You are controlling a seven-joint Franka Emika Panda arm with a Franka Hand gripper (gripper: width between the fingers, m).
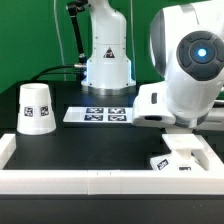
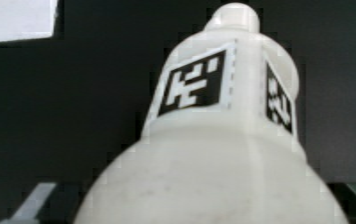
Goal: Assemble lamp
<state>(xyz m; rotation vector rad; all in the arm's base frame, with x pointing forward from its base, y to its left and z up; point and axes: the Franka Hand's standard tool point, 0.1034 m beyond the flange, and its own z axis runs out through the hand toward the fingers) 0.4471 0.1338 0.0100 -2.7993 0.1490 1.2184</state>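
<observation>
In the wrist view the white bulb (image 2: 219, 110) fills the picture, its ball end near the camera and its narrow tagged neck pointing away. My gripper (image 2: 196, 205) is closed on the ball end; one finger (image 2: 38, 200) shows on each side. In the exterior view the arm's wrist (image 1: 190, 70) hangs low at the right and hides the bulb and the fingers. The flat square base (image 1: 180, 157) lies just below it. The cone shade (image 1: 35, 108) stands at the exterior view's left.
The marker board (image 1: 100, 114) lies at the back middle, in front of the arm's pedestal (image 1: 107, 65). A white rim (image 1: 90, 180) bounds the black table at the front. A white surface (image 2: 15, 20) shows in a corner of the wrist view.
</observation>
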